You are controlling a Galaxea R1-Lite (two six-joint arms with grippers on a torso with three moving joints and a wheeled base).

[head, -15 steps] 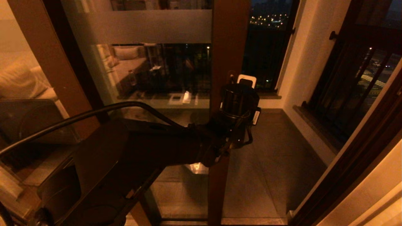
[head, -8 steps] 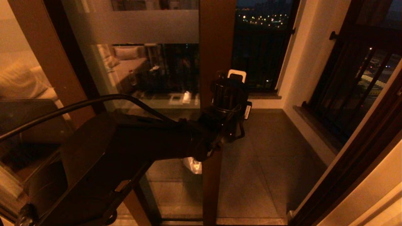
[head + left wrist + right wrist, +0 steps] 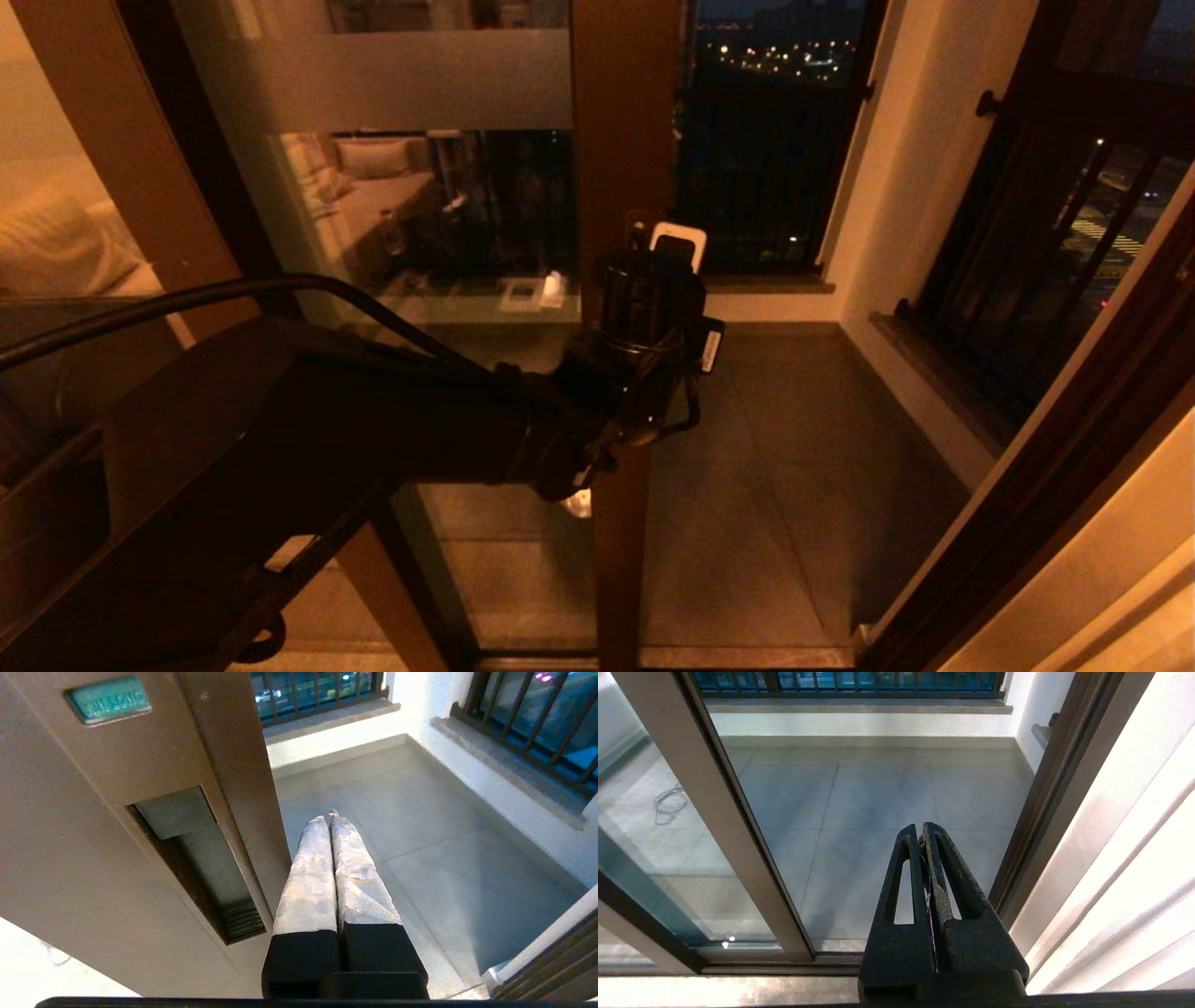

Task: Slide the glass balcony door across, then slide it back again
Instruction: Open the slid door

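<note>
The glass balcony door [image 3: 420, 215] has a frosted band [image 3: 392, 82] and a dark brown stile [image 3: 618, 121] near the middle of the head view. My left arm's wrist [image 3: 644, 317] is at that stile at handle height. In the left wrist view the left gripper [image 3: 329, 819] is shut and holds nothing. Its fingers [image 3: 308, 877] lie along the stile's free edge, just outside the recessed handle slot [image 3: 201, 858]. My right gripper [image 3: 920, 828] is shut and empty, low before the opening, with the door stile [image 3: 724, 826] to one side.
The door jamb [image 3: 1046, 448] and pale wall stand on the right. An open gap onto the tiled balcony floor [image 3: 794, 467] lies between stile and jamb. Black-barred railing windows [image 3: 1046, 233] line the balcony. A narrower brown-framed panel [image 3: 121, 159] stands at left.
The door stile and my left arm have moved together to the left across the head view, widening the gap to the jamb. The right arm has not visibly moved.
</note>
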